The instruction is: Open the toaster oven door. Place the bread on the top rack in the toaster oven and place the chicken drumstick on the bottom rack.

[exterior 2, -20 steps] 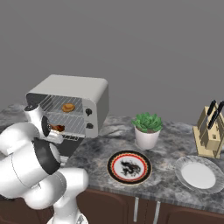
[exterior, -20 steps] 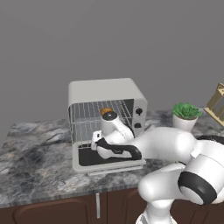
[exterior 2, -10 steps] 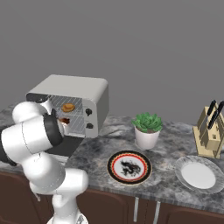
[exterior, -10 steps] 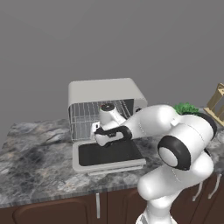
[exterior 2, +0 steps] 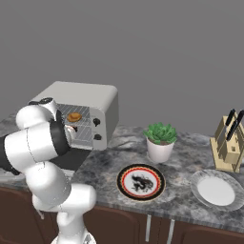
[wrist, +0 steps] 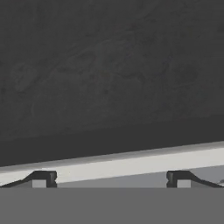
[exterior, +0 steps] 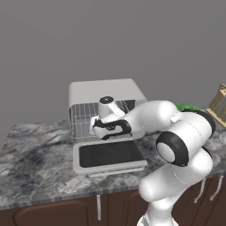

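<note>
The light-grey toaster oven (exterior: 106, 93) (exterior 2: 90, 97) stands on the marble counter. Its door (exterior: 108, 156) lies folded down flat in front of it. The bread (exterior 2: 74, 116), a small golden-brown lump, rests on the top rack (exterior 2: 85, 116). My gripper (exterior: 94, 126) (wrist: 109, 179) hangs just in front of the oven mouth above the door, open, with nothing between its fingertips. The hand view looks onto the door's dark glass (wrist: 113, 74) and its pale frame (wrist: 118, 164). My arm hides part of the bottom rack and most of the chicken drumstick.
Right of the oven stand a potted plant (exterior 2: 160, 138), a patterned plate (exterior 2: 141, 181), a white plate (exterior 2: 217, 190) and a knife block (exterior 2: 231, 143). Bare marble counter (exterior: 31, 154) stretches to the left of the door.
My elbow and forearm have swung up and to the left, from low over the door to high beside the oven. The hand stayed at the oven mouth, slightly higher, jaws open throughout.
</note>
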